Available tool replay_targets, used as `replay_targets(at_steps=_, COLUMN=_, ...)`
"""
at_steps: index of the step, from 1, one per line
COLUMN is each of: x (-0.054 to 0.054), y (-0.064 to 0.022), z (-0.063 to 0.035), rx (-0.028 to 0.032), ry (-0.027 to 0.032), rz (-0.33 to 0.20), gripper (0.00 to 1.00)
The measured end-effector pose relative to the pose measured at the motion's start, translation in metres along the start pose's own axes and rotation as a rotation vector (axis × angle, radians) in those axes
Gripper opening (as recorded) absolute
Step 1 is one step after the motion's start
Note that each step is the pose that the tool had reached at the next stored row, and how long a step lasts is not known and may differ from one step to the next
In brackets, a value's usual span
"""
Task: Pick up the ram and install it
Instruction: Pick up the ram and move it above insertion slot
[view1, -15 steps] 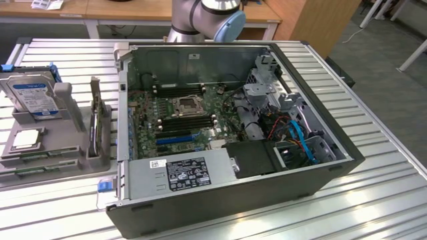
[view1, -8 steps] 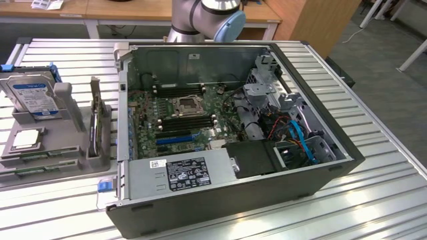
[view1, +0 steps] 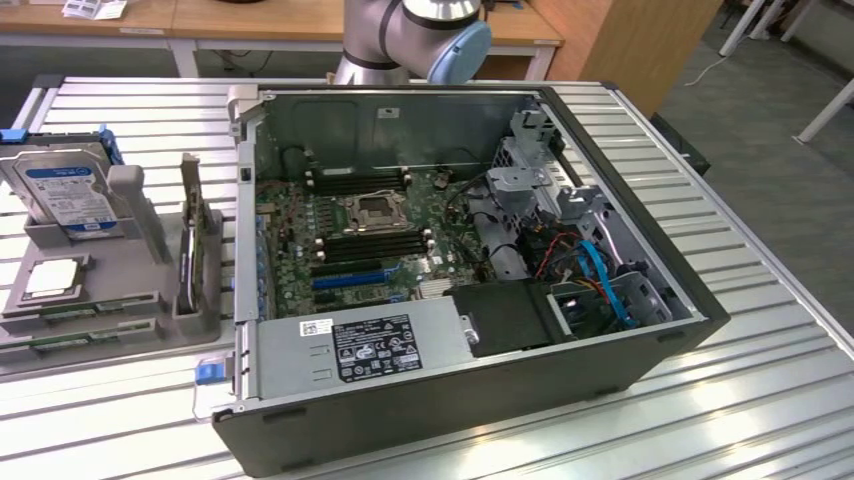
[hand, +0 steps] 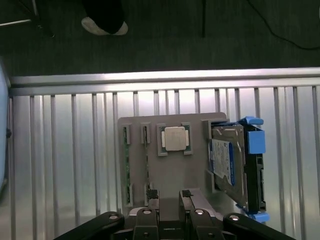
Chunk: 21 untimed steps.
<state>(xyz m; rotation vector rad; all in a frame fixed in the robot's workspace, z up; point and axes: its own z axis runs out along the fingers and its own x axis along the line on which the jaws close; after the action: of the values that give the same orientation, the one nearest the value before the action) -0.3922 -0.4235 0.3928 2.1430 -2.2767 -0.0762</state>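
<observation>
My jaws are partly open with nothing between them. In the wrist view they hang over one end of a grey holder tray (hand: 170, 170) that sits on the slatted metal tabletop (hand: 65, 150). The ram (hand: 147, 162), a thin green stick, stands on edge in a narrow slot of that tray. One of my fingertips (hand: 152, 193) sits right at the stick's end, and I cannot tell whether it touches. A second green stick (hand: 126, 165) stands in the slot just beside the first. Further along the tray lies a square silver processor (hand: 175, 138). Past that, a hard drive (hand: 227, 160) with a blue label leans at a tilt inside a blue carrier.

In the exterior view the tray sits on the exterior view's left, just beside an open computer case (view1: 441, 400). The green motherboard (view1: 280, 225) lies flat inside the case, well apart from the ram. My arm (view1: 414, 40) rises behind the case.
</observation>
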Motion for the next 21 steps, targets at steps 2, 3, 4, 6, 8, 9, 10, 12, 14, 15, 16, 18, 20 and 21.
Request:
replay_targets(at_steps=2, x=0.0000, y=0.0000, z=0.0000, rx=-0.0002, ry=0.0005, rz=-0.011, gripper=0.29)
replay_targets(at_steps=3, x=0.0000, y=0.0000, z=0.0000, rx=-0.0003, ry=0.0006, rz=-0.014, gripper=0.29)
replay_targets(at_steps=4, x=0.0000, y=0.0000, z=0.0000, rx=-0.0003, ry=0.0006, rz=-0.015, gripper=0.29)
replay_targets(at_steps=6, x=0.0000, y=0.0000, z=0.0000, rx=-0.0004, ry=0.0007, rz=-0.015, gripper=0.29)
replay_targets(at_steps=8, x=0.0000, y=0.0000, z=0.0000, rx=-0.0003, ry=0.0007, rz=-0.015, gripper=0.29)
replay_targets(at_steps=9, x=0.0000, y=0.0000, z=0.0000, rx=-0.0004, ry=0.0007, rz=-0.015, gripper=0.29)
replay_targets(at_steps=10, x=0.0000, y=0.0000, z=0.0000, rx=-0.0003, ry=0.0007, rz=-0.015, gripper=0.29)
replay_targets(at_steps=12, x=0.0000, y=0.0000, z=0.0000, rx=-0.0003, ry=0.0007, rz=-0.015, gripper=0.29)
replay_targets(at_steps=14, x=0.0000, y=0.0000, z=0.0002, rx=-0.0003, ry=0.0007, rz=-0.015, gripper=0.29)
replay_targets(at_steps=15, x=0.0000, y=-0.0001, z=0.0006, rx=-0.0002, ry=0.0006, rz=-0.015, gripper=0.29)
replay_targets(at_steps=16, x=0.0000, y=-0.0001, z=0.0013, rx=-0.0002, ry=0.0006, rz=-0.015, gripper=0.29)
replay_targets(at_steps=18, x=0.0001, y=-0.0001, z=0.0030, rx=-0.0003, ry=0.0006, rz=-0.015, gripper=0.29)
replay_targets(at_steps=20, x=0.0001, y=-0.0002, z=0.0053, rx=-0.0002, ry=0.0005, rz=-0.015, gripper=0.29)
replay_targets(at_steps=21, x=0.0001, y=-0.0003, z=0.0067, rx=-0.0003, ry=0.0007, rz=-0.015, gripper=0.29)
